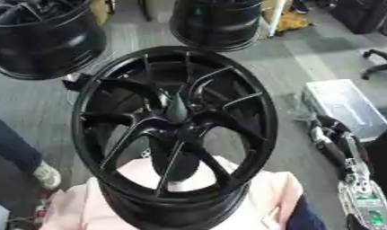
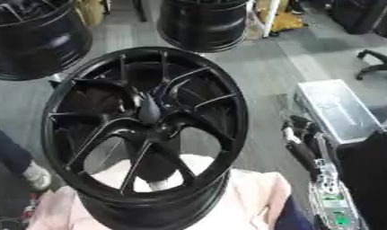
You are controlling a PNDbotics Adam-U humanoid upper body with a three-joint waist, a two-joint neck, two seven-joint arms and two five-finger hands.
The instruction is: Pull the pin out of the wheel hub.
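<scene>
On the pink cloth [image 1: 267, 197], nearest: the black wheel [image 1: 174, 130], face up.

The cloth presumably cushions the rim. At the hub stands a dark tapered pin [image 1: 177, 109], upright, seemingly seated in the centre bore. At the right edge the right hand [image 2: 300, 143] hangs beside the wheel, clear of it; I cannot tell how its fingers are set. No left hand shows. Farther off stand two more wheels [image 1: 39, 40].
</scene>
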